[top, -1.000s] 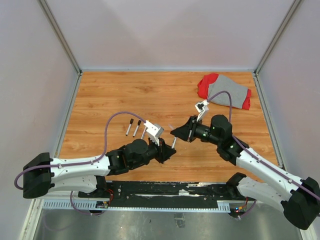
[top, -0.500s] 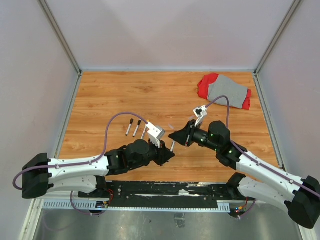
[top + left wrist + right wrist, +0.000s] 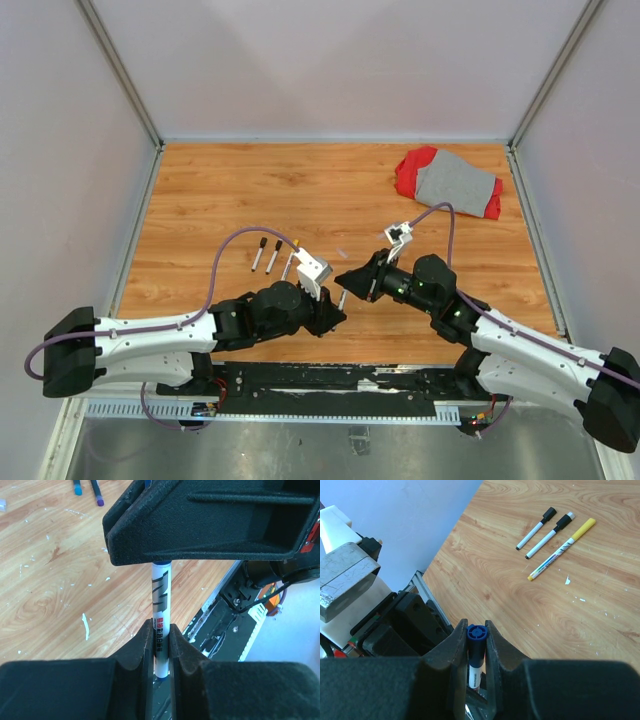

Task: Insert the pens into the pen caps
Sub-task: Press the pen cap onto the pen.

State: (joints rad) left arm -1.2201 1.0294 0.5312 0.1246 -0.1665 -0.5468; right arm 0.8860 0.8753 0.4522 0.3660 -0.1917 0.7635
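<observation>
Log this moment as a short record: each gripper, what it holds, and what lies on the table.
left gripper: shut on pen, white barrel
right gripper: shut on cap, blue, over the pen's end
seating: cannot tell whether the cap is fully on
height: pen and cap held off the table
lying pens: three side by side, capped, two black, one yellow; at least two more by the right arm, with teal and purple ends
cloth: red and grey, far right corner
</observation>
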